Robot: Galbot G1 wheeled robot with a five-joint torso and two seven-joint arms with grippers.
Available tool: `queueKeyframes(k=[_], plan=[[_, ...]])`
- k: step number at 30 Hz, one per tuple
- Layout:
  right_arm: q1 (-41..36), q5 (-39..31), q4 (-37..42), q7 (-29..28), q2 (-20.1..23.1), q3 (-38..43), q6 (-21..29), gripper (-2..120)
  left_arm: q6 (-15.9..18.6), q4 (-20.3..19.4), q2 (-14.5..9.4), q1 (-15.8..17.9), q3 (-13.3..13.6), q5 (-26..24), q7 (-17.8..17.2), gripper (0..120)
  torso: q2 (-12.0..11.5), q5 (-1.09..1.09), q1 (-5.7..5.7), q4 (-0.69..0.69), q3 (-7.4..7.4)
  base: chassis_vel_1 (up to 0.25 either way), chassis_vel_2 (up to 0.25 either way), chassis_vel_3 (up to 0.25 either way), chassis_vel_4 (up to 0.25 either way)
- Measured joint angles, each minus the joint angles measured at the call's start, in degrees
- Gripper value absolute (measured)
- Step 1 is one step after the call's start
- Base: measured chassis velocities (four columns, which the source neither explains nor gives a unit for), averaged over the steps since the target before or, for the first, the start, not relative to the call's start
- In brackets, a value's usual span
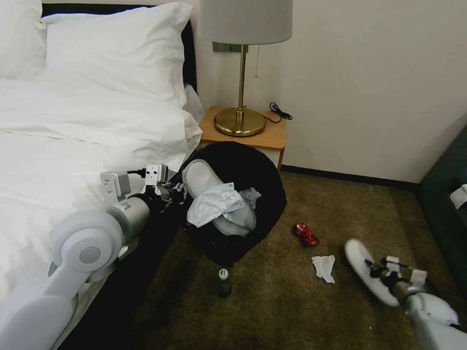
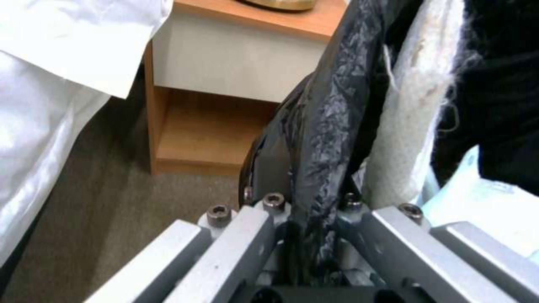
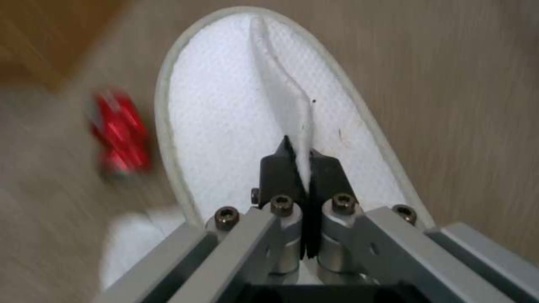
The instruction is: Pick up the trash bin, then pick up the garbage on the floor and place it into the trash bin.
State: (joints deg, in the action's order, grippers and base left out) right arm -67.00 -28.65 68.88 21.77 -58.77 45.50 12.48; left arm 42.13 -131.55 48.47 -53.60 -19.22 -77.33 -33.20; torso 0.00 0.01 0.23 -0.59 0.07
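Head view: left pincer (image 1: 176, 190) holds trash bin (image 1: 243, 194) tilted beside bed (image 1: 73, 146), can (image 1: 305, 234) on floor (image 1: 292, 311); left wrist: jaws clamped on bin rim; right wrist: right pincer (image 3: 303, 162) pinched tight on slipper (image 3: 225, 109) strap.

Open carpet (image 1: 301, 311) between bed (image 1: 58, 160) and dark cabinet (image 1: 445, 204).

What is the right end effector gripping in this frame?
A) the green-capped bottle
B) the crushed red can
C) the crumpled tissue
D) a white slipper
D: the right end effector is pinched shut on the upper of a white slipper, while the red can, tissue and bottle lie on the carpet.
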Motion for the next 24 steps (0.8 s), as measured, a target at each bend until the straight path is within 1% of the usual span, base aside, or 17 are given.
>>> queueKeyframes(k=[2, 3, 5, 6, 8, 9, 11, 12, 13, 14, 15, 17, 18, 20, 21, 24], plan=[[-2.4, -1.6, 8.5, 0.2, 1.2, 2.1, 1.0, 0, 0.0, 0.0, 0.6, 0.3, 0.6, 0.3, -0.1, 1, 0.0, 0.02, 0.00, 0.03, 0.00, 0.000, 0.000, 0.000, 0.000], [-2.4, -1.6, 8.5, 0.2, 1.2, 2.1, 1.0, 0, 0.0, 0.0, 0.6, 0.3, 0.6, 0.3, -0.1, 1, 0.0, 0.02, 0.00, 0.03, 0.00, 0.000, 0.000, 0.000, 0.000], [-3.5, -3.5, 14.2, -0.5, 2.0, 3.4, 2.1, 0, 0.0, 0.0, 1.0, 0.5, 1.0, 0.4, -0.3, 1, 0.0, 0.05, 0.00, 0.03, 0.00, 0.000, 0.000, 0.000, 0.000], [-3.5, -3.5, 14.2, -0.5, 2.0, 3.4, 2.1, 0, 0.0, 0.0, 1.0, 0.5, 1.0, 0.4, -0.3, 1, 0.0, 0.05, 0.00, 0.03, 0.00, 0.000, 0.000, 0.000, 0.000], [-4.6, -6.1, 21.9, -1.5, 3.0, 4.9, 4.0, 0, 0.0, 0.0, 1.1, 0.5, 1.1, 0.4, -0.3, 1, 0.0, 0.02, 0.00, 0.02, 0.00, 0.000, 0.000, 0.000, 0.000], [-4.6, -6.1, 21.9, -1.5, 3.0, 4.9, 4.0, 0, 0.0, 0.0, 1.1, 0.5, 1.1, 0.4, -0.3, 1, 0.0, 0.02, 0.00, 0.02, 0.00, 0.000, 0.000, 0.000, 0.000], [-5.6, -9.9, 29.7, -3.4, 3.7, 5.5, 5.3, 0, 0.0, 0.0, 1.1, 0.5, 1.1, 0.4, -0.3, 1, 0.0, -0.01, 0.00, 0.03, 0.00, 0.000, 0.000, 0.000, 0.000], [-5.6, -9.9, 29.7, -3.4, 3.7, 5.5, 5.3, 0, 0.0, 0.0, 1.1, 0.5, 1.1, 0.4, -0.3, 1, 0.0, -0.01, 0.00, 0.03, 0.00, 0.000, 0.000, 0.000, 0.000], [-5.7, -11.2, 32.6, -4.1, 4.0, 5.4, 5.7, 0, 0.0, 0.1, 1.2, 0.6, 1.2, 0.4, -0.2, 1, 0.0, 0.01, 0.00, 0.03, 0.00, 0.000, 0.000, 0.000, 0.000], [-5.5, -12.6, 36.2, -4.6, 4.3, 5.1, 6.2, 0, 0.0, 0.1, 1.4, 0.7, 1.4, 0.4, -0.2, 1, 0.0, 0.00, 0.00, 0.03, 0.00, 0.000, 0.000, 0.000, 0.000], [-5.5, -12.6, 36.2, -4.6, 4.3, 5.1, 6.2, 0, 0.0, 0.1, 1.4, 0.7, 1.4, 0.4, -0.2, 1, 0.0, 0.00, 0.00, 0.03, 0.00, 0.000, 0.000, 0.000, 0.000], [-4.3, -15.4, 40.7, -5.0, 4.9, 4.0, 7.1, 0, 0.0, 0.3, 1.6, 0.8, 1.6, 0.5, -0.1, 1, 0.0, 0.01, 0.00, 0.02, 0.00, 0.000, 0.000, 0.000, 0.000], [-4.3, -15.4, 40.7, -5.0, 4.9, 4.0, 7.1, 0, 0.0, 0.3, 1.6, 0.8, 1.6, 0.5, -0.1, 1, 0.0, 0.01, 0.00, 0.02, 0.00, 0.000, 0.000, 0.000, 0.000], [-2.4, -18.6, 44.8, -5.5, 5.3, 2.4, 8.3, 0, 0.0, 0.6, 1.7, 0.9, 1.8, 0.7, 0.2, 1, 0.0, 0.00, 0.00, 0.03, 0.00, 0.000, 0.000, 0.000, 0.000], [-2.4, -18.6, 44.8, -5.5, 5.3, 2.4, 8.3, 0, 0.0, 0.6, 1.7, 0.9, 1.8, 0.7, 0.2, 1, 0.0, 0.00, 0.00, 0.03, 0.00, 0.000, 0.000, 0.000, 0.000], [2.1, -24.5, 51.6, -8.1, 6.1, -1.9, 10.3, 0, 0.0, 1.1, 1.7, 1.2, 2.1, 1.0, 0.6, 1, 0.0, -0.02, 0.00, 0.03, 0.00, 0.000, 0.000, 0.000, 0.000]])
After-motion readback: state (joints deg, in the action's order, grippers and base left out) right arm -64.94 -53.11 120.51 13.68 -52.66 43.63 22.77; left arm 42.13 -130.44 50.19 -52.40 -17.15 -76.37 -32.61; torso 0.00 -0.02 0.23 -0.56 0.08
